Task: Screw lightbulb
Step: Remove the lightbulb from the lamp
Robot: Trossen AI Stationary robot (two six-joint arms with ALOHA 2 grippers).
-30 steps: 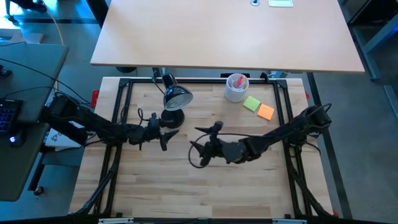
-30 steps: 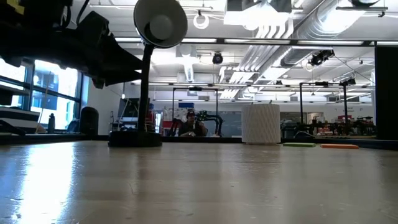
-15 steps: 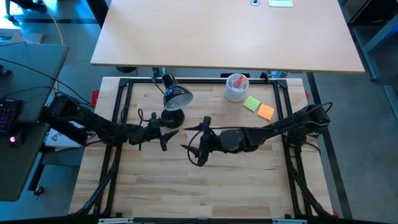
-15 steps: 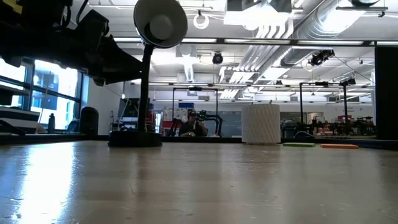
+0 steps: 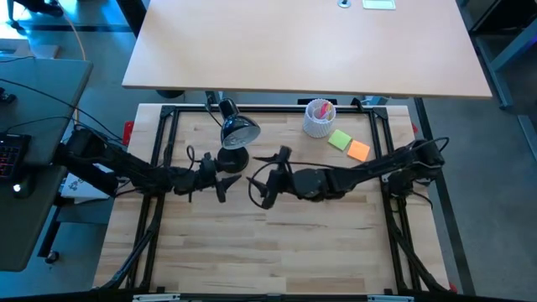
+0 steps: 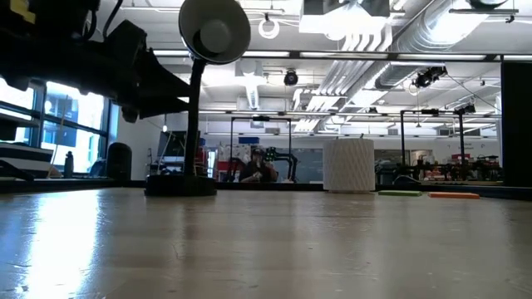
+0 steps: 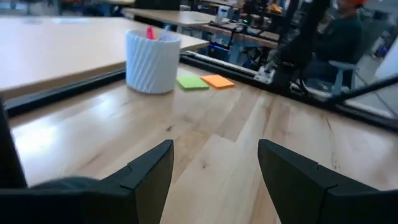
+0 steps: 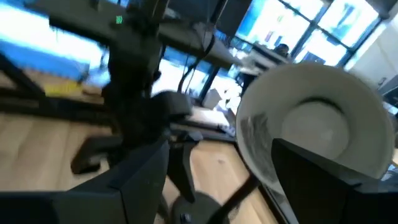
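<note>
The black desk lamp (image 5: pixel 235 134) stands on its round base (image 5: pixel 232 159) at the table's far left, with its cone shade tipped toward the near side. The white lightbulb (image 8: pixel 322 124) sits inside the shade (image 8: pixel 311 118); it also shows in the low view as the lightbulb (image 6: pixel 214 35). My right gripper (image 5: pixel 260 190) hovers open and empty just right of the base, its fingers (image 8: pixel 134 180) pointing at the lamp. My left gripper (image 5: pixel 225 181) stands open near the base's near side, with only bare table between its fingers (image 7: pixel 149 171).
A white ribbed cup (image 5: pixel 319 117) holding pens stands at the far edge, also seen as the cup (image 7: pixel 152 61). Green (image 5: pixel 339 139) and orange (image 5: pixel 358 151) sticky notes lie right of it. The near half of the wooden table (image 5: pixel 277 252) is bare.
My right gripper has moved toward the table's far edge and slightly left, closer to the lamp, rising a little and rolling about its own axis. It has stayed open.
</note>
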